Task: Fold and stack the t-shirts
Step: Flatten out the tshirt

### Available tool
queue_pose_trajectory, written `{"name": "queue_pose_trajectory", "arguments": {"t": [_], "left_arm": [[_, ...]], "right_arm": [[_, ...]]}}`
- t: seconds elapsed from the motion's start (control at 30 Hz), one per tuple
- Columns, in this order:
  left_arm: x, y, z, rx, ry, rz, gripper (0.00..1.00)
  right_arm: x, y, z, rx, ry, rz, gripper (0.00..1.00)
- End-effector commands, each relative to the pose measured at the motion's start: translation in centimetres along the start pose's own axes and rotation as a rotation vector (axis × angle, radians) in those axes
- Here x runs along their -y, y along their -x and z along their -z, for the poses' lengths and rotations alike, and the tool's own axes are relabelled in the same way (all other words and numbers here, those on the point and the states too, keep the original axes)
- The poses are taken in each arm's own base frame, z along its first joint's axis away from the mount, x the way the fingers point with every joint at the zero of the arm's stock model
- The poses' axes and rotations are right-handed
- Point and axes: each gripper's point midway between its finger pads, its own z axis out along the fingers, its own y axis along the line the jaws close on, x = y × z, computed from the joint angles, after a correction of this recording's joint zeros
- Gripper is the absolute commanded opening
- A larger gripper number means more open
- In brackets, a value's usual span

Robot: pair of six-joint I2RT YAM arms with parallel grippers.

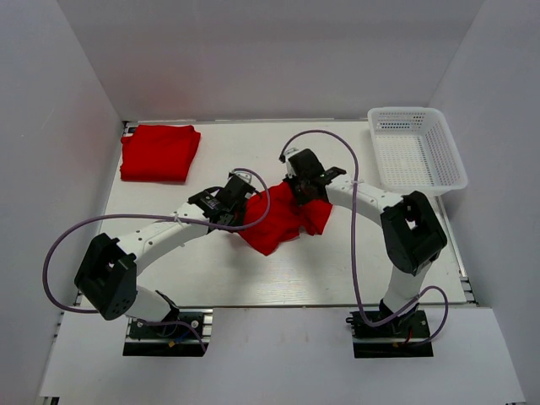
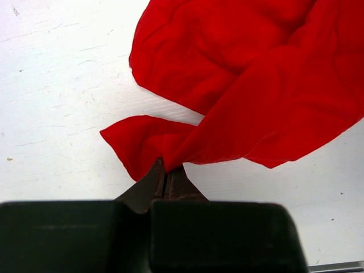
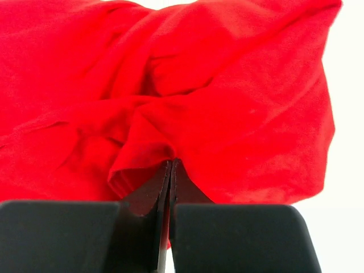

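Your crumpled red t-shirt (image 1: pixel 277 221) lay bunched in the middle of the table (image 1: pixel 337 274), between the two arms, and you had it pinched from both sides. The left gripper (image 1: pixel 239 216) was at its left edge and the right gripper (image 1: pixel 307 196) at its far right part.

From above you could not see the fingertips, which were buried in cloth, so you had to go by the wrist cameras. The left wrist view showed the fingers pressed together on a thin flap of hem, with the rest of the shirt billowing away up and to the right over scuffed white table. The right wrist view showed its fingers likewise clamped tight on a fold, with cloth filling nearly the whole frame and only a sliver of white at the right.

Only the top view gave you the folded red t-shirt (image 1: pixel 159 152), resting at the far left corner, well apart from the crumpled one. A white mesh basket (image 1: pixel 418 150) sat at the far right corner. Plain white walls (image 1: pixel 270 59) boxed the table in, and purple cables (image 1: pixel 67 245) looped off each arm.
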Motion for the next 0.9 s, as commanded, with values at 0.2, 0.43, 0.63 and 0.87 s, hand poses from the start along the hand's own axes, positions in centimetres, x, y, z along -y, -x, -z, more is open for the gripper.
{"name": "queue_pose_trajectory", "arguments": {"t": [0.2, 0.43, 0.63, 0.87], "left_arm": [[-0.9, 1.2, 1.2, 0.052, 0.031, 0.038, 0.00], [-1.5, 2.0, 1.9, 0.083, 0.063, 0.074, 0.00], [-2.7, 8.0, 5.3, 0.242, 0.134, 0.159, 0.00], [-7.0, 19.3, 15.4, 0.581, 0.301, 0.284, 0.00]], "right_arm": [[-0.8, 4.1, 3.1, 0.216, 0.072, -0.018, 0.00], [3.2, 5.7, 7.6, 0.419, -0.129, -0.150, 0.00], [8.7, 8.2, 14.7, 0.639, -0.395, -0.272, 0.00], [16.5, 11.3, 27.8, 0.889, -0.781, -0.438, 0.00]]}}
